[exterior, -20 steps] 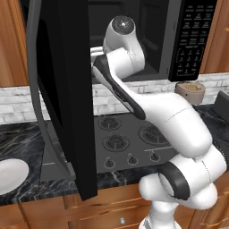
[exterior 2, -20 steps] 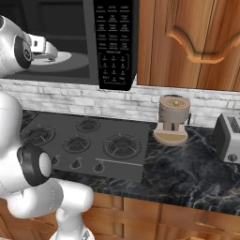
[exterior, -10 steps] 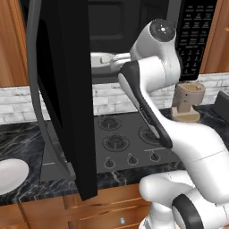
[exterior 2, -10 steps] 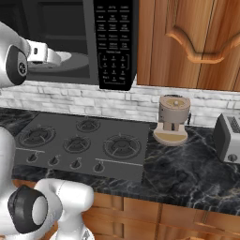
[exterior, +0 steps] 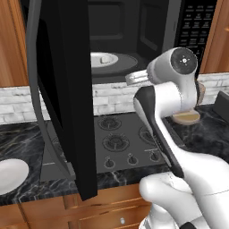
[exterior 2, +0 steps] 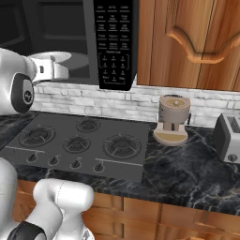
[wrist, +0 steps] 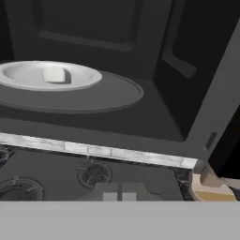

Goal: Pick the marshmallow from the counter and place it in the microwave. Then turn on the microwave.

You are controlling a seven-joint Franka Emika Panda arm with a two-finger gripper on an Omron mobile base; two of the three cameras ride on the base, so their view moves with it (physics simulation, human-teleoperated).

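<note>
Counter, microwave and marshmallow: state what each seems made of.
Counter: looks like polished black marble, going by the thin white veins and soft sheen; could be an imitation.
Microwave: seems to be black painted metal or plastic, with smooth matte inner walls and a glossy keypad panel.
Marshmallow: looks soft and spongy, an off-white matte block with rounded edges.

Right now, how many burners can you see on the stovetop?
4 on the stovetop, seen from the right base view: back centre, left, middle and right.
</note>
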